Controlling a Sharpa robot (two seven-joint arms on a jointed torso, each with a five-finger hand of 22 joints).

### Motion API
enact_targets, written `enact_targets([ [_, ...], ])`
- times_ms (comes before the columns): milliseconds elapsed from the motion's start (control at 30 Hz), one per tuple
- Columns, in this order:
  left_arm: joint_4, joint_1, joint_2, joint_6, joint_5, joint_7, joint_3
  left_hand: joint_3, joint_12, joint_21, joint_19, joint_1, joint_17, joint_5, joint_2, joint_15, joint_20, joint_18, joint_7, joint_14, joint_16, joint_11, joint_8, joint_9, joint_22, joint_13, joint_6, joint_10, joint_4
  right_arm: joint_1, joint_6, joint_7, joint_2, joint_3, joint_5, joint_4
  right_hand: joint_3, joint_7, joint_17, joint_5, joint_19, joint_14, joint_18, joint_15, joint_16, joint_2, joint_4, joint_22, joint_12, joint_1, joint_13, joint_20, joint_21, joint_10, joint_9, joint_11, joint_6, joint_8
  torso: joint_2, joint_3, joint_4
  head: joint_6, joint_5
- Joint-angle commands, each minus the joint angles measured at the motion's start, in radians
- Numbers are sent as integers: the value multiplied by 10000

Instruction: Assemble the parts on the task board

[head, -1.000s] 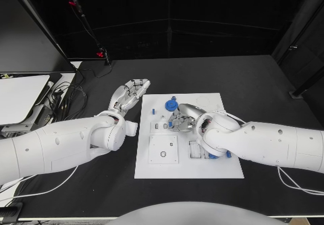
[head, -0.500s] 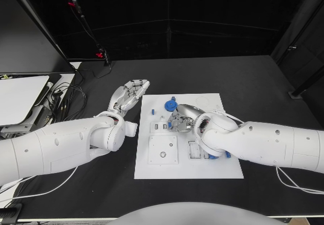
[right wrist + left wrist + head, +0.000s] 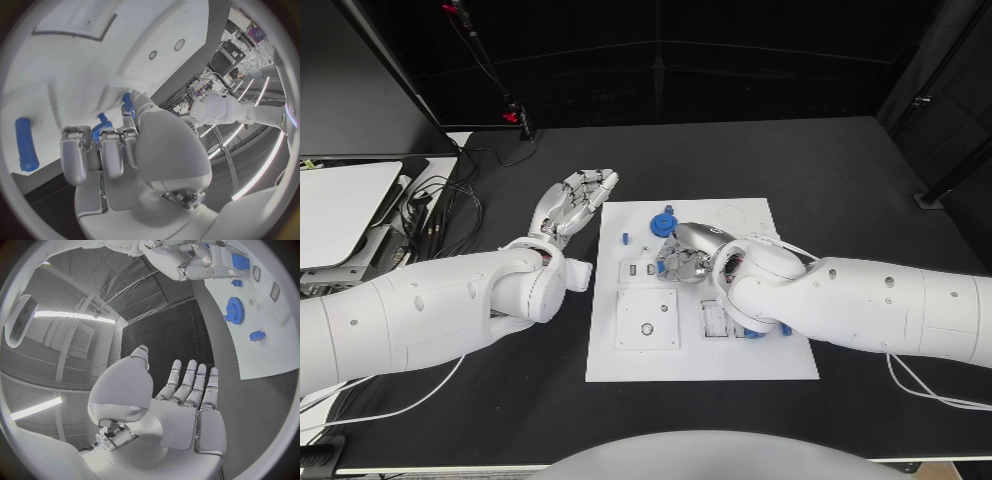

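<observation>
From the head cam, I'm hovering my left hand (image 3: 577,203) with fingers spread flat over the tabletop beside the task board (image 3: 762,360). My right hand (image 3: 687,256) is curling onto a blue part (image 3: 128,102) mid-board, probably seating it; next I'm needing careful alignment.

Left wrist cam: gear (image 3: 234,309) is lying loose on the board.

Right wrist cam: fingers are pinching that part.

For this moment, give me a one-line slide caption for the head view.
Right hand works over blue parts on the white task board; left hand hovers open beside it, near a blue gear.
</observation>
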Motion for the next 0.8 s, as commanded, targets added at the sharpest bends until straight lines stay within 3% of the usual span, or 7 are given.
enact_targets([
  [33, 12, 14, 2, 85, -63, 2428, 10, -14, 60, 32, 12, 28, 9, 36, 105, 81, 57, 120, 1497, 10, 66, 1, -31, -8, 14, -7, 70, 74, -7, 6, 161, -40, 9, 0, -192, 25, -56, 87, 2634, -38, 1055, 1057, -74, 118, 25, -262, -12, 2634, 25, -46, 2632, 129, 32, 1055, -8, 107, -396, -59, 1, -1, 10, -2, -1],
  [167, 14, 14, -3, 81, -63, 2427, 10, -14, 60, 32, 12, 28, 9, 36, 105, 81, 57, 120, 1497, 10, 66, 1, -31, -8, 14, -7, 70, 74, -7, 6, 147, -16, 4, 0, -312, 53, -95, 118, 2634, -102, 1055, 1057, -74, 162, 25, -546, 69, 2634, 25, -65, 2632, 182, 32, 1055, -3, 137, -733, -49, 3, -3, 5, -8, 1],
  [300, 9, 14, 0, 97, -63, 2426, 10, -14, 60, 32, 12, 28, 9, 36, 105, 81, 57, 120, 1497, 10, 66, 1, -31, -8, 14, -7, 70, 74, -7, 4, 127, 36, 2, 0, -440, 70, -192, 115, 2634, -339, 1055, 1057, -74, 185, 25, -985, 330, 2634, 25, 58, 2632, 221, 32, 1055, 10, 148, -1008, -20, -3, -2, 5, -13, 0],
  [500, -1, 14, 8, 128, -63, 2426, 10, -14, 60, 32, 12, 28, 9, 36, 105, 81, 57, 120, 1497, 10, 66, 1, -31, -8, 14, -7, 70, 74, -7, 1, -291, 180, -24, 0, -521, 80, -502, 130, 2634, -716, 1055, 1057, -74, 186, 25, -1376, 1266, 2634, 25, 243, 2632, 241, 32, 1055, 30, 153, -1109, 29, -4, 3, 7, 0, -10],
  [567, -5, 14, 9, 139, -63, 2425, 10, -14, 60, 32, 12, 28, 9, 36, 105, 81, 57, 120, 1497, 10, 66, 1, -31, -8, 14, -7, 70, 74, -7, 0, -580, 263, -46, 0, -531, 94, -604, 157, 2634, -843, 1055, 1057, -74, 193, 25, -1446, 1567, 2634, 25, 252, 2632, 249, 32, 1055, 26, 173, -1163, 20, -4, 3, 3, 2, -4],
  [700, -14, 15, 2, 246, -84, 2335, 10, -45, 63, 92, 73, 75, 10, 62, 101, 108, 94, 126, 1497, 28, 77, 6, -35, -9, 63, -8, 72, 78, -13, -1, -1558, 716, -165, 0, -544, 205, -908, 262, 2634, -984, 1055, 1057, -74, 204, 25, -1489, 1686, 2634, 25, -31, 2632, 270, 32, 1055, 13, 258, -1322, -15, 3, 9, -3, 27, 12],
  [800, 27, 17, -75, 320, -365, 2119, 10, -160, 159, 660, 836, 186, 21, 79, 103, 195, 330, 196, 1501, 327, 205, 20, -55, -12, 530, 3, 72, 269, -5, 3, -2407, 1373, -423, 6, -420, 441, -1132, 354, 2634, -1050, 1055, 1057, -74, 200, 25, -1464, 1702, 2634, 25, -421, 2632, 280, 32, 1055, 21, 342, -1389, 1, -9, 22, -20, 29, 64],
])
